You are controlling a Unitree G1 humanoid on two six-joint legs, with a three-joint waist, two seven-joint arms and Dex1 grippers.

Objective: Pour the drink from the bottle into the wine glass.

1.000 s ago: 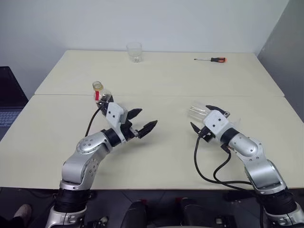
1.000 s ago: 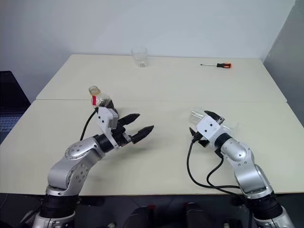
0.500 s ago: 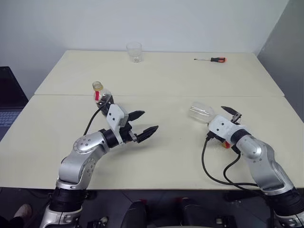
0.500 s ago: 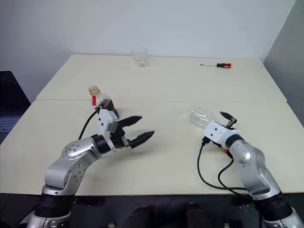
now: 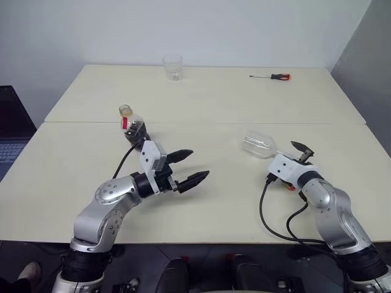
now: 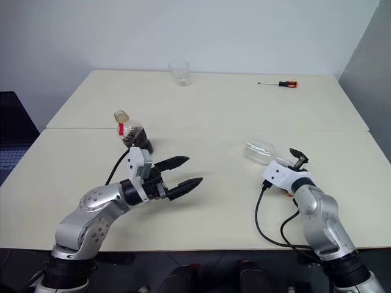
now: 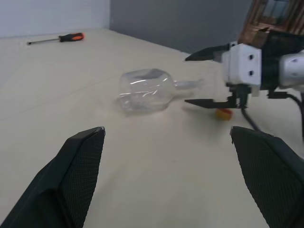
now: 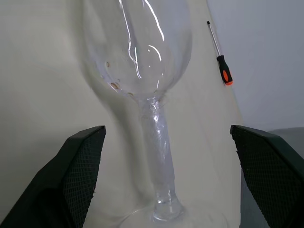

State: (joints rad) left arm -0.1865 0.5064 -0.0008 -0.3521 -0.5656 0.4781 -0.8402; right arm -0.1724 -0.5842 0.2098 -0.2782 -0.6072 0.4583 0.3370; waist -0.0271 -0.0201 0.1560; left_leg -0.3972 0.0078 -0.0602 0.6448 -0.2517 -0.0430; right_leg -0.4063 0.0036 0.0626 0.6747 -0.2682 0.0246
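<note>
Lying toppled — wine glass [image 5: 259, 145], right gripper [image 5: 297, 154] spread beside stem

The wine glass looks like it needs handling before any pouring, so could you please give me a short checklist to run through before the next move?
1. Wine glass upright: not ok, it lies on its side on the table.
2. Right gripper ready to grasp: ok, open, its fingers either side of the stem, nothing held.
3. Left gripper free: ok, open and empty above the table.
4. Bottle upright with drink inside: ok, it stands behind the left gripper with dark drink low in it.
5. Bottle open: cannot tell from these views.
6. Clutter clear of the glass: ok, tumbler and screwdriver sit far back.
</note>
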